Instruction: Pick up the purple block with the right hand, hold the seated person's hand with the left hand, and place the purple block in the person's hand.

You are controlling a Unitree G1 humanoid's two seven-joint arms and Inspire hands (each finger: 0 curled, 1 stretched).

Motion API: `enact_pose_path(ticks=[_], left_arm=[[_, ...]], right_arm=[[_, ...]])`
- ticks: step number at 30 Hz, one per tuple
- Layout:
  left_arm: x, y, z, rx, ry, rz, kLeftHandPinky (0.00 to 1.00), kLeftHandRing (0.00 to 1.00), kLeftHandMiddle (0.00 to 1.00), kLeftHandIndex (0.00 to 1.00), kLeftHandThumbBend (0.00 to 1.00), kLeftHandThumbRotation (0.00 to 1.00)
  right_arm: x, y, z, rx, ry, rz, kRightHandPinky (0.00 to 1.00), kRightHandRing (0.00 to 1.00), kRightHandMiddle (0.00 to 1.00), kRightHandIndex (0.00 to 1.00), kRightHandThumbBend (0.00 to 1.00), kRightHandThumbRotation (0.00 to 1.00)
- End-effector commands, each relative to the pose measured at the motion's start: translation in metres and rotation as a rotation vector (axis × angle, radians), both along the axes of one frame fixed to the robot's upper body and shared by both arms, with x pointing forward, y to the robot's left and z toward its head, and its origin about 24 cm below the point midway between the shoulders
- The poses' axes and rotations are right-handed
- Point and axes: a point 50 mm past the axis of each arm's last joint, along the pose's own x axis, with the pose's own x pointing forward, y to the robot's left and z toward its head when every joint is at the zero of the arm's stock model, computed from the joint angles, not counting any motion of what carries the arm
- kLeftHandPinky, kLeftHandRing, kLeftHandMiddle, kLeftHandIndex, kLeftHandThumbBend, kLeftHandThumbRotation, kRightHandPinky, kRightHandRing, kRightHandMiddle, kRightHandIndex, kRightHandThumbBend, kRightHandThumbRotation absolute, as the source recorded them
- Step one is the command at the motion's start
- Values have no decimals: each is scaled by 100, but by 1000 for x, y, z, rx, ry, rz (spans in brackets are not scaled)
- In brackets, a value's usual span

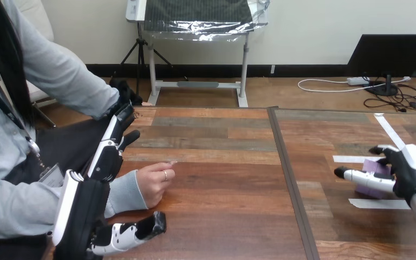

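Note:
The purple block (372, 167) stands on the table at the right, between strips of white tape. My right hand (411, 170) is still open around it, thumb across its near face and curled fingers behind it. The person's hand (153, 184) rests loosely closed on the table at the left, with its grey-sleeved wrist (123, 196) beside it. My left hand (84, 208) is open at that wrist: its fingers (110, 151) stretch up along the far side and its thumb (135, 234) lies on the near side. I see neither curled round the wrist.
White tape strips (378, 203) mark the table around the block. A dark seam (290, 179) runs front to back between the two table halves. The person sits at the left side, forearm along the table's left edge.

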Motion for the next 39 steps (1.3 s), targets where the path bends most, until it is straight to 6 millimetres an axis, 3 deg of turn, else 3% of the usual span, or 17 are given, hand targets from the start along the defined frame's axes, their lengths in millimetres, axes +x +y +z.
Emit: enact_pose_path(ticks=[1, 9, 14, 15, 16, 17, 22, 25, 26, 28, 31, 34, 39], left_arm=[[5, -1, 15, -1, -75, -13, 87, 96, 98, 96, 100, 70], [4, 0, 14, -14, -84, -9, 87, 95, 97, 95, 100, 70], [3, 0, 15, -8, -86, -6, 86, 95, 97, 95, 100, 71], [3, 0, 15, -9, -86, -7, 86, 95, 97, 95, 100, 72], [2, 0, 16, -8, -90, -9, 86, 94, 97, 95, 100, 72], [2, 0, 16, -7, -94, -11, 86, 94, 97, 95, 100, 72], [1, -1, 17, -11, -94, -15, 88, 95, 97, 95, 100, 73], [1, 0, 18, -15, -95, -19, 88, 95, 97, 95, 100, 72], [1, 0, 18, -15, -96, -19, 89, 95, 97, 95, 100, 72], [0, 0, 18, -14, -101, -21, 89, 95, 97, 95, 100, 72], [0, 0, 19, -16, -103, -21, 90, 95, 98, 96, 100, 73], [-1, -1, 19, -23, -100, -19, 91, 96, 98, 96, 100, 73], [-2, -1, 19, -33, -96, -21, 92, 96, 98, 96, 100, 73]], right_arm=[[9, 8, 6, 12, -17, 24, 70, 80, 81, 87, 100, 69], [7, 11, 0, 1, 5, 34, 73, 81, 81, 87, 99, 67], [5, 13, -2, -10, 9, 39, 67, 75, 74, 86, 97, 64], [5, 13, -3, -11, 13, 40, 62, 67, 67, 86, 97, 63], [5, 14, -4, -17, 21, 40, 53, 53, 55, 85, 96, 62], [5, 14, -4, -21, 27, 40, 50, 47, 50, 84, 96, 61], [5, 16, -6, -35, 37, 32, 42, 32, 37, 81, 94, 57], [5, 17, -7, -49, 34, 32, 40, 31, 37, 77, 91, 51], [5, 17, -8, -54, 32, 33, 43, 38, 44, 72, 88, 45], [5, 18, -8, -72, 27, 37, 45, 43, 48, 69, 86, 41], [4, 19, -10, -97, 20, 37, 42, 43, 48, 60, 82, 31], [3, 20, -11, -99, 11, 19, 33, 35, 41, 48, 74, 20], [1, 21, -13, -114, -10, -4, 22, 26, 34, 40, 67, 9]])
